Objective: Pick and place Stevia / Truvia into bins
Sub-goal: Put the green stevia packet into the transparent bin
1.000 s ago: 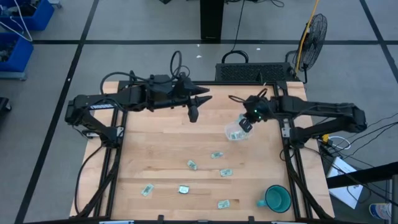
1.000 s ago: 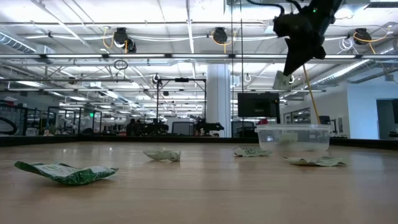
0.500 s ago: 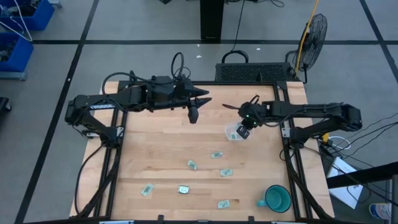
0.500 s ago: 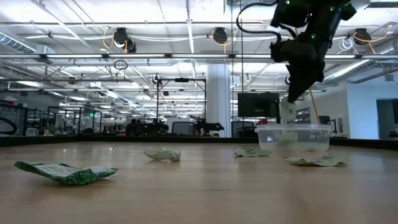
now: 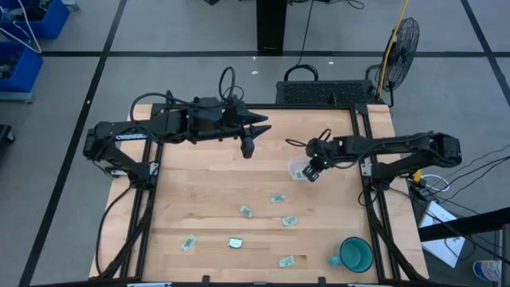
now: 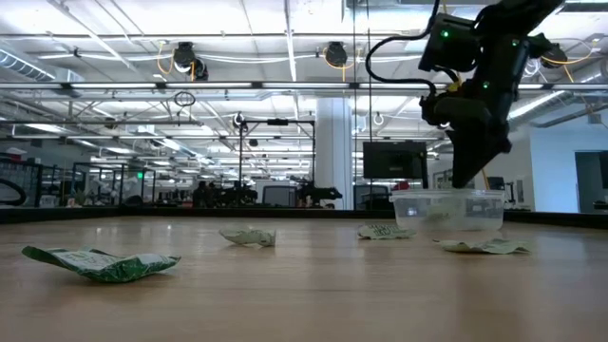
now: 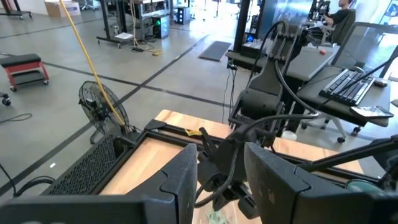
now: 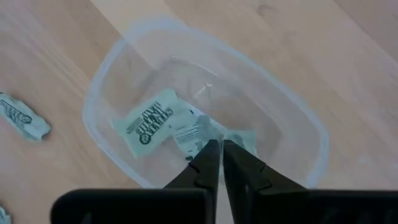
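The clear tub (image 5: 300,169) stands right of the table's middle and shows again in the low view (image 6: 446,209) and the right wrist view (image 8: 124,74). My right gripper (image 8: 215,149) reaches down into it, just starting to open on a pale sachet (image 8: 186,129). A green sachet (image 8: 148,121) lies flat on the tub's floor beside it. Several more sachets lie flat on the wood, such as one (image 5: 276,198) near the tub and one (image 5: 188,244) toward the near left. My left gripper (image 5: 249,145) hovers open over the far middle of the table, touching nothing. My right gripper pinches the pale sachet at its near end (image 8: 200,138) between the two fingertips. The fingers come from above, pointing down into the tub. The rest of the sachet lies inside the tub against the green sachet.
A teal mug (image 5: 353,254) stands at the near right corner. One sachet (image 8: 22,118) lies on the wood just outside the tub. Loose sachets (image 6: 100,261) are scattered over the near half of the table. Black frame rails run along both side edges.
My right gripper has come down and a little toward the table's left, from above the tub into it, and is starting to open. The sachet that hung below its fingers is now inside the tub.
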Controlling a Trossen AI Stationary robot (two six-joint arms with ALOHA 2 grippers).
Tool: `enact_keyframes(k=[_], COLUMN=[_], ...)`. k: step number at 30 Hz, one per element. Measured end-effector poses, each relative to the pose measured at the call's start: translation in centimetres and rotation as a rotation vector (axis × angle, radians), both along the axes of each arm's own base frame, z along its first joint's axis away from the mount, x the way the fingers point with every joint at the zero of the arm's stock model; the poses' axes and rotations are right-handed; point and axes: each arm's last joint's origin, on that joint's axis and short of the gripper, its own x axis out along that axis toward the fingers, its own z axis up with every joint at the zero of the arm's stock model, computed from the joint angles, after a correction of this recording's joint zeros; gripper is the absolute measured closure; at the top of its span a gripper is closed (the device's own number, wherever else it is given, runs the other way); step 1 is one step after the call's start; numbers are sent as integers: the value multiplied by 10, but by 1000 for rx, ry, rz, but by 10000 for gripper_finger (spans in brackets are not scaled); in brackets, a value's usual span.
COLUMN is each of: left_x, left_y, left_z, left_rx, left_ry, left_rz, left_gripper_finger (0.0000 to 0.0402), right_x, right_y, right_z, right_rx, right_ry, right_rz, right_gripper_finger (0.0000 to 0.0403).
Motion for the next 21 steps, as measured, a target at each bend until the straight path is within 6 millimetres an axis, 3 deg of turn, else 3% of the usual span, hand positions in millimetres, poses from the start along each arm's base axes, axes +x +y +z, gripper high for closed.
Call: enact_keyframes(k=[11, 17, 21], left_x=[0, -3, -13], left_y=[0, 0, -1], left_z=[0, -4, -7], left_rx=[25, 23, 28], left_ry=[7, 64, 153], left_rz=[-5, -7, -10], left_gripper_finger=[261, 261, 261], right_x=[2, -2, 2], right_y=[0, 5, 12], right_z=[1, 24, 49], right_rx=[-15, 35, 25], right_ry=[-92, -225, -457], right_rz=[-5, -31, -6], right_gripper_finger=[313, 305, 305])
